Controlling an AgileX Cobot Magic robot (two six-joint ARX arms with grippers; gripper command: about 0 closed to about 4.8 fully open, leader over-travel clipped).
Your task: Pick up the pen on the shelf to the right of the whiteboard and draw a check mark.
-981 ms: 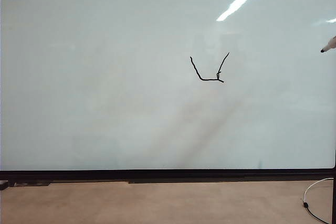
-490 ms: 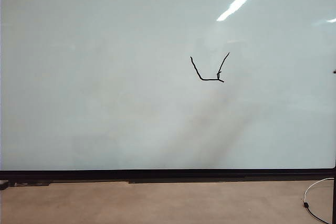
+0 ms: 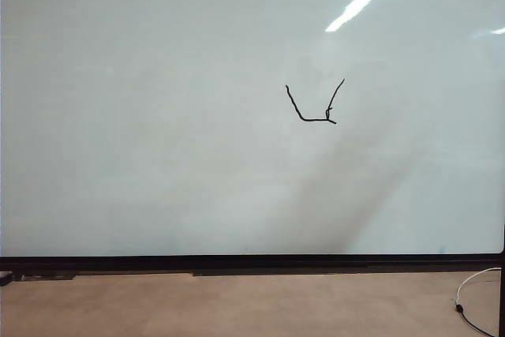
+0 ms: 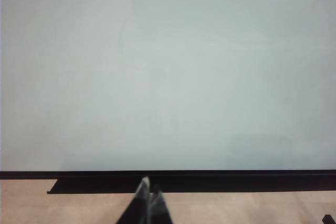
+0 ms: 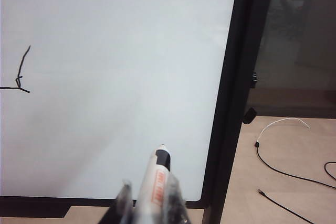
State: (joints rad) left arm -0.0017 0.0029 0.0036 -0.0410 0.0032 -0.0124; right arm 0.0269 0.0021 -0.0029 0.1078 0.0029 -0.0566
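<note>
The whiteboard (image 3: pixel 158 116) fills the exterior view, with a thin black check mark (image 3: pixel 314 105) drawn a little right of its middle. No gripper shows in that view. In the right wrist view my right gripper (image 5: pixel 149 195) is shut on the pen (image 5: pixel 155 179), a white barrel with a black band and pale tip, held away from the whiteboard (image 5: pixel 115 51) near its lower right corner. Part of the check mark (image 5: pixel 18 74) shows there. In the left wrist view my left gripper (image 4: pixel 149 191) is shut and empty, low before the whiteboard (image 4: pixel 168 66).
The board's black frame (image 3: pixel 252 263) runs along its lower edge, and a black upright post (image 5: pixel 236 77) stands at its right side. Loose black and white cables (image 5: pixel 283 145) lie on the wooden floor to the right. A cable (image 3: pixel 473 297) also shows in the exterior view.
The pen tip that stood at the right edge of the exterior view has gone out of that view to the right. The check mark is unchanged.
</note>
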